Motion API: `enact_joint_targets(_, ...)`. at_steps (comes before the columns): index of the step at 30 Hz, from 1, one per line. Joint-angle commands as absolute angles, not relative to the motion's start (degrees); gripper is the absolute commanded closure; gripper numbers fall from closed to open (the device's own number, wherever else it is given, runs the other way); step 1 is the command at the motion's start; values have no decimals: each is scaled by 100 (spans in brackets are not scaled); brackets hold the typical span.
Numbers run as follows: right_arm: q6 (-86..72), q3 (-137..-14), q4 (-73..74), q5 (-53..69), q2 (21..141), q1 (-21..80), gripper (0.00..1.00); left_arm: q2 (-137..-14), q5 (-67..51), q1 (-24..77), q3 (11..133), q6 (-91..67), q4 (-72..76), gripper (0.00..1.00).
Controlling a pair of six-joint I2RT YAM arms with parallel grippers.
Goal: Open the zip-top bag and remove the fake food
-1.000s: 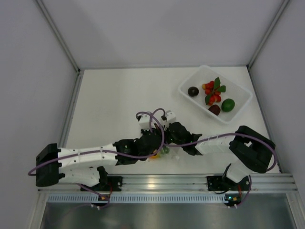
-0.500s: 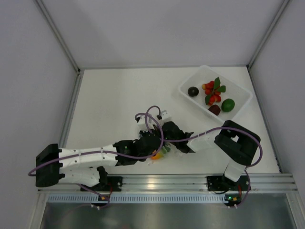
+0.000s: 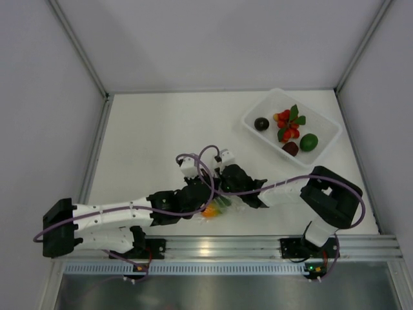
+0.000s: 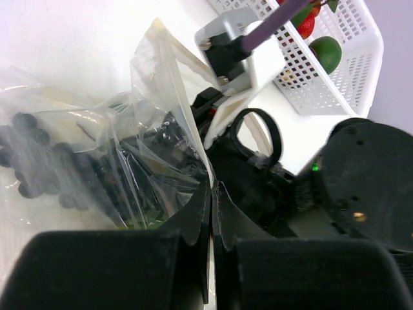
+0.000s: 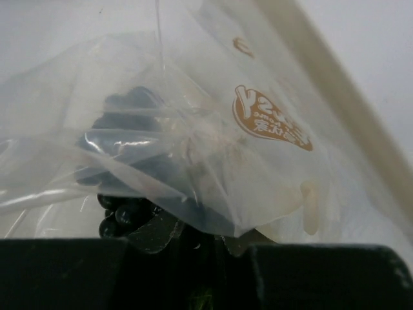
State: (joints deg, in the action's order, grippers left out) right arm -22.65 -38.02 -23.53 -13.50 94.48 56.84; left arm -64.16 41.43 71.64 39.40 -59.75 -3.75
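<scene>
Our left end effector (image 4: 211, 194) is clamped flat on an edge of the zip-top bag (image 4: 129, 148). The right end effector (image 5: 206, 248) is smothered in plastic, nearly closed on the bag. The bag lies between both near the bench's (image 3: 148, 142) front edge, with fake food (image 4: 58, 174) inside.

The top camera looks steeply down over the whole table (image 3: 161, 129); both wrist cameras sit very close, sharing the zip-top bag (image 4: 155, 103).
</scene>
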Motion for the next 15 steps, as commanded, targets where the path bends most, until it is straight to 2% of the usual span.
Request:
enact_joint_targets(1,-2197,-3771,-2286,-1318,8930,5783,100,-6240,4333,7119,3797,-6038,-158,100)
enact_joint_targets(15,-2206,-3964,-1197,-1529,7481,5854,100,-6363,4561,7075,3595,-6223,-167,100)
